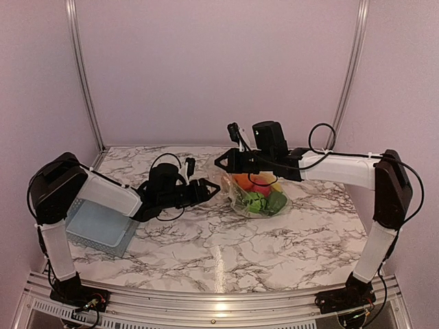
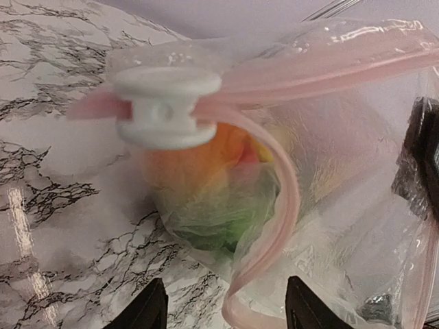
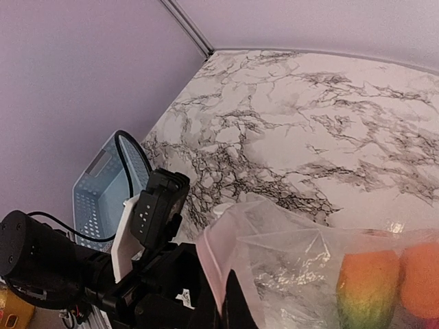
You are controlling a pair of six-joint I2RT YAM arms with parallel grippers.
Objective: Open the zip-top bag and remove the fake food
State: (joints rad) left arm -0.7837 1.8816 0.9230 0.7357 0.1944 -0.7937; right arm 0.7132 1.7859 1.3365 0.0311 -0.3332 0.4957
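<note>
The clear zip-top bag lies mid-table with its pink zip strip partly pulled apart; the white slider sits at the strip's left end. The fake food is inside: orange, red, yellow and green pieces, which also show in the left wrist view and the right wrist view. My left gripper is open, with the loose strip hanging between its fingers. My right gripper is shut on the bag's pink top edge and holds it up.
A light blue slatted basket sits at the left under my left arm and also shows in the right wrist view. My two grippers, left and right, are close together at the bag's left end.
</note>
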